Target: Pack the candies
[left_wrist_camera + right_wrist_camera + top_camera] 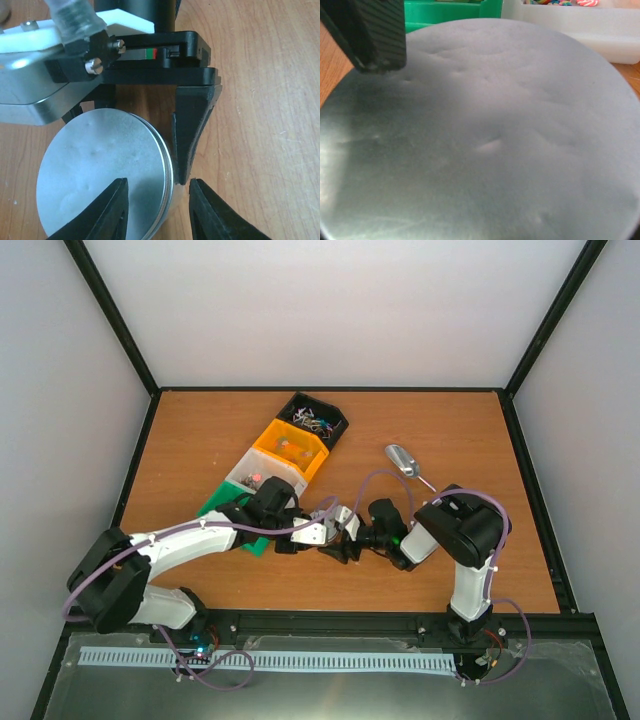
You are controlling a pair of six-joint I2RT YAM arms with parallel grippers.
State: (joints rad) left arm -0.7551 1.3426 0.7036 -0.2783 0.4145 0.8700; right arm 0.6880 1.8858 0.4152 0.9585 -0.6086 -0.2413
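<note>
R pincer (338, 543) clamped on round metal lid (100, 170), L pincer (157, 205) straddling lid rim, grip unclear

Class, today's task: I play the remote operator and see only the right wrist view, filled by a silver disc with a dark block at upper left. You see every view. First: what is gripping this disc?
Observer: The right tool. The left wrist view shows its finger against the side of the round silver lid.
Operator: And the dark block?
Observer: Probably the left tool, its fingers apart over the lid's edge.
Operator: Where is the scoop?
Observer: The scoop lies on the table, right of the orange bin.
</note>
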